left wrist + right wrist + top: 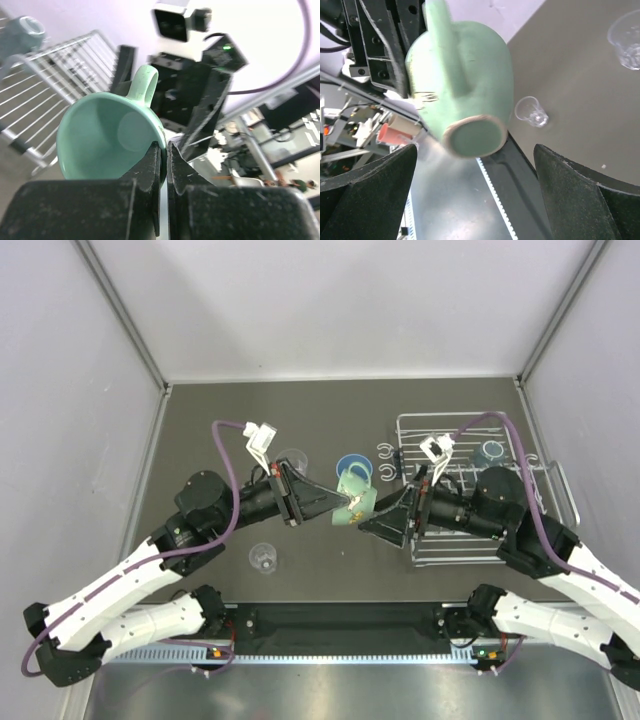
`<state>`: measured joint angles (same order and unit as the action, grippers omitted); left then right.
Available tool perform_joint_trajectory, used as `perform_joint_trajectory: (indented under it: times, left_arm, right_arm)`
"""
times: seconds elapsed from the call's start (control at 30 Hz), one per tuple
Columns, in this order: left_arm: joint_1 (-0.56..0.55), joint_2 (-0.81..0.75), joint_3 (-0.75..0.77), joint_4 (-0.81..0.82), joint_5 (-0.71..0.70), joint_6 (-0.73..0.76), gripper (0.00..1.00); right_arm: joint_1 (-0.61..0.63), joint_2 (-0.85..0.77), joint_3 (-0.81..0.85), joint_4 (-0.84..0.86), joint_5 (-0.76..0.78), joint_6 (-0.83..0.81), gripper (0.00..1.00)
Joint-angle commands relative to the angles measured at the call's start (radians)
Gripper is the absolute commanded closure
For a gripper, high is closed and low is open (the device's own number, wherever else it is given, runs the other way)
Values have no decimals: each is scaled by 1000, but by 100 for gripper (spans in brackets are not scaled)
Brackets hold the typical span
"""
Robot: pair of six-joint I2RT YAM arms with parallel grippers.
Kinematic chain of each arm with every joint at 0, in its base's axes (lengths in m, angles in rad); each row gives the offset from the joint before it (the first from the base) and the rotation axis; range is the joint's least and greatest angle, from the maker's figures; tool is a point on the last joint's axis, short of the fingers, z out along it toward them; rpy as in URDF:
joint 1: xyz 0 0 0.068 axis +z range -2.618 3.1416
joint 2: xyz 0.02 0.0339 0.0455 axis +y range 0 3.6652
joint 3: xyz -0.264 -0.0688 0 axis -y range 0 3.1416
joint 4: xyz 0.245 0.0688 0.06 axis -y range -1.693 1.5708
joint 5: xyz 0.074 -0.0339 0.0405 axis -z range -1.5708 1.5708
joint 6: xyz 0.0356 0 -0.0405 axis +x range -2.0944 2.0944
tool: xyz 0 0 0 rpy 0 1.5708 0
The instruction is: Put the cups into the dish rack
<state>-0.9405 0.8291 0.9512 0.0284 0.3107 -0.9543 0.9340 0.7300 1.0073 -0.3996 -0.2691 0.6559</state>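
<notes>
My left gripper (344,506) is shut on the rim of the teal-green mug (358,502) and holds it tilted above the table, between the two arms. In the left wrist view the fingers (155,165) pinch the mug's wall (110,135), one inside and one outside. My right gripper (386,516) is open just right of the mug. In the right wrist view the mug's base (472,137) faces the camera between the wide-open fingers (380,175). The dish rack (512,540) lies at the right and holds a cup (489,453) in its far corner.
A blue tumbler (351,468) stands just behind the held mug. A clear tumbler (292,458) is to its left. A smaller clear cup (263,558) stands near the front edge; it also shows in the right wrist view (531,111). Two curled hooks (385,462) stick out from the rack's left side.
</notes>
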Motion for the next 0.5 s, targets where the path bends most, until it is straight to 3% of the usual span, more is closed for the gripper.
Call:
perform_joint_trajectory:
  times: [0.0, 0.2, 0.3, 0.47]
  left_arm:
    - [2, -25, 18, 220, 56, -75, 100]
    - [2, -31, 38, 192, 80, -76, 100]
    - [2, -56, -18, 267, 76, -129, 100]
    - [0, -67, -46, 300, 88, -169, 100]
  right_arm:
    - [12, 11, 2, 162, -70, 11, 0]
    - [12, -21, 16, 245, -71, 28, 0]
    - [12, -34, 10, 301, -65, 40, 0]
    - [12, -4, 20, 332, -62, 53, 9]
